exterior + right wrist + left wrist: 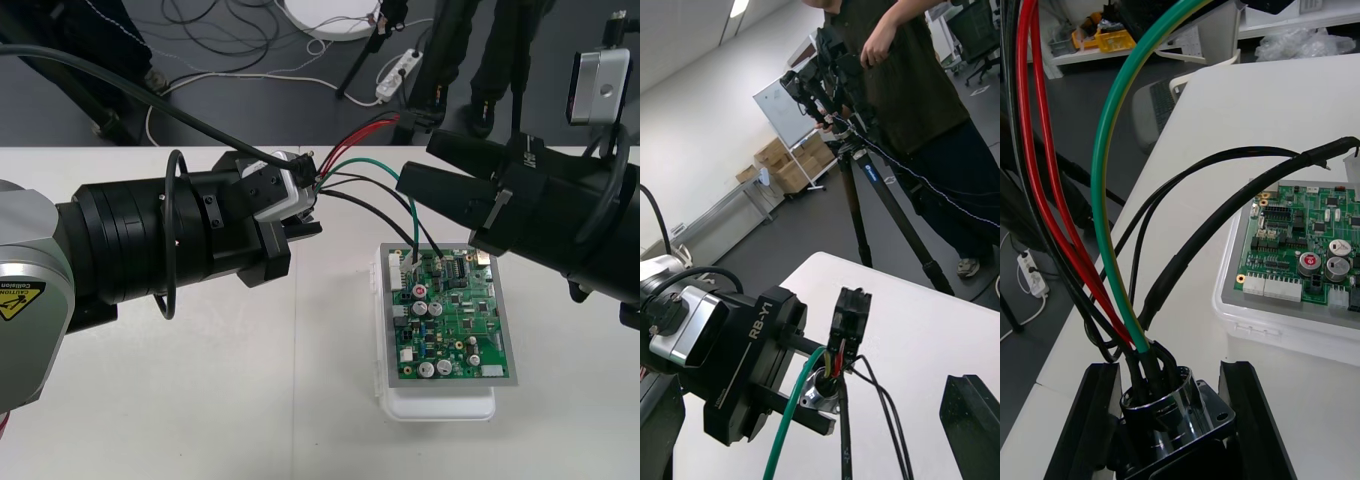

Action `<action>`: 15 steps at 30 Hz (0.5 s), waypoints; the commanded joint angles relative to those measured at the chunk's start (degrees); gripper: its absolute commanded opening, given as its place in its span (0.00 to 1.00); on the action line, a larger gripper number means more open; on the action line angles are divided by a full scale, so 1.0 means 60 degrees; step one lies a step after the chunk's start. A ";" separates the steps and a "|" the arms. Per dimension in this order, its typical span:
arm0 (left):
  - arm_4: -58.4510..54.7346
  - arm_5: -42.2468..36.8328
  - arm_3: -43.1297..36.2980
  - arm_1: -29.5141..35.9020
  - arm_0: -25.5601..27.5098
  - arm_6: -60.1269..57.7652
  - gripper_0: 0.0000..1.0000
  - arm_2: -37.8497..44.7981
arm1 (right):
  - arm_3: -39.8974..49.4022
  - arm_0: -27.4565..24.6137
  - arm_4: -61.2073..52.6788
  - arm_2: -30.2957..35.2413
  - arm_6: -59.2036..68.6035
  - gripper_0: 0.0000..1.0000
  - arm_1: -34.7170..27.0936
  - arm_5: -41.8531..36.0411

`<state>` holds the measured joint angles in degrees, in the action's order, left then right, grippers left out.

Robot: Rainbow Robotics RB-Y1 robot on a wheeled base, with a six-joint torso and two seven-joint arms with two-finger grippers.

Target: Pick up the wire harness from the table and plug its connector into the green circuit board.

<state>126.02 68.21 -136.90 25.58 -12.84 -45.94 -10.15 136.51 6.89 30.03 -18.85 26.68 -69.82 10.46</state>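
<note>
Pale, plain table (250, 400) fills most of the front view. Along the top edge runs a strip of dark floor (200, 110), strewn with loose cables (230, 75) and a white power strip (398, 72). Right of centre, the green circuit board (455, 315) lies on its white base (440, 405).

At centre left, the left gripper (300, 205) is clamped on the wire harness (1100, 172), its black fingers (1094, 420) pressed to either side of the round metal socket (1166, 409). Red, green and black wires arc from there toward the upper right.

Coming in from the upper right, the right gripper (440, 200) hovers over the board's top-right corner. Its fingers (970, 420) are spread wide and grasp nothing, with wires passing beyond their tips. The black and green wires drop to the board's top-left corner, but I cannot tell whether the plug is seated.
</note>
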 commanded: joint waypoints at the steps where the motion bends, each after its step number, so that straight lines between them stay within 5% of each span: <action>1: 0.0031 -0.0587 -0.0093 -0.0192 -0.0336 0.0420 0.00 -0.0198 | -0.0135 0.0638 0.0049 -0.0198 0.0504 1.00 0.0182 -0.0059; 15: 0.0046 -0.0587 -0.0108 -0.0177 -0.0336 0.0420 0.00 -0.0198 | -0.0516 0.1048 0.0020 -0.0300 0.0841 1.00 0.0401 -0.0206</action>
<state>126.03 68.21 -136.87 25.58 -12.84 -45.94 -10.15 133.61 11.00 30.03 -19.55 29.78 -68.33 9.69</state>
